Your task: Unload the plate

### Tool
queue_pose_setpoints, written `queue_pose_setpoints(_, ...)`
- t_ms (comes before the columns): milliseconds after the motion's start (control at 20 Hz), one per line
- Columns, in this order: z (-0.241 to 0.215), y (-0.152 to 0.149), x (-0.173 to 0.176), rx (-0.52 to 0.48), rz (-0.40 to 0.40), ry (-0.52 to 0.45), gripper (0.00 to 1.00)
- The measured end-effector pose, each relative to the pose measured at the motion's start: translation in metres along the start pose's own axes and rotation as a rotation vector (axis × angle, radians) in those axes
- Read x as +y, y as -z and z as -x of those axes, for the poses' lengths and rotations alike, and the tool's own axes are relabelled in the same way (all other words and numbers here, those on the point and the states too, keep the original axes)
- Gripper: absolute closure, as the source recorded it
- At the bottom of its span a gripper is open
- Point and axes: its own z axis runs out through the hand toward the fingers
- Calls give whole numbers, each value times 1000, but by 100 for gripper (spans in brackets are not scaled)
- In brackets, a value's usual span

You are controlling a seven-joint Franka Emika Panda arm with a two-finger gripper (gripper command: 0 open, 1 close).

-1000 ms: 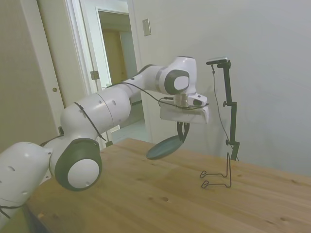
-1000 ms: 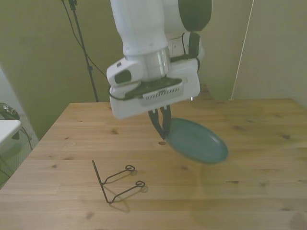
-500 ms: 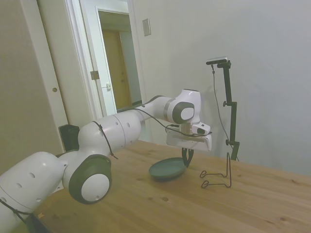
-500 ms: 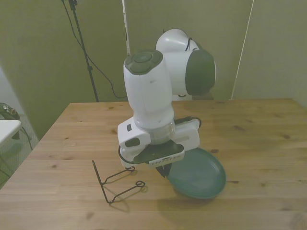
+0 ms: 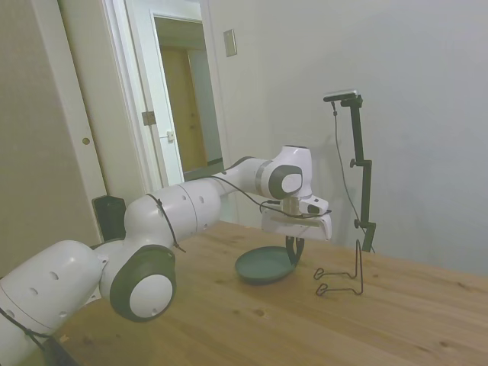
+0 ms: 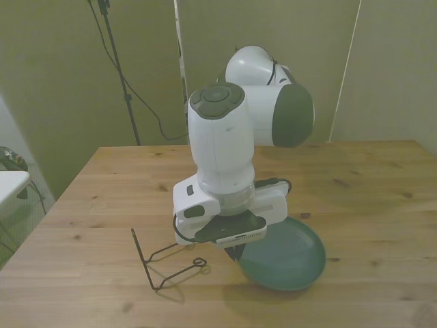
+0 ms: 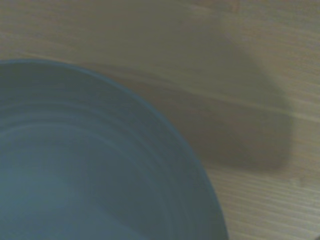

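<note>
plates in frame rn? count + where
1. The plate sits low at the table, just off the front view's right of the wire stand, with the gripper at its rim. Nothing seems hidden, though the arm blocks some table.

The plate looks smooth, matt teal; the table is knotty bare wood; the stand is thin black wire.

No text, label, brand, number or sign can be read on anything in these views.
</note>
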Motion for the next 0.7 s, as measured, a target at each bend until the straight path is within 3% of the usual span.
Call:
queue_pose_setpoints(350,1,15,1,18,-8,-9,0)
queue_pose_setpoints(700,35,125,16,33,-73,-59,0)
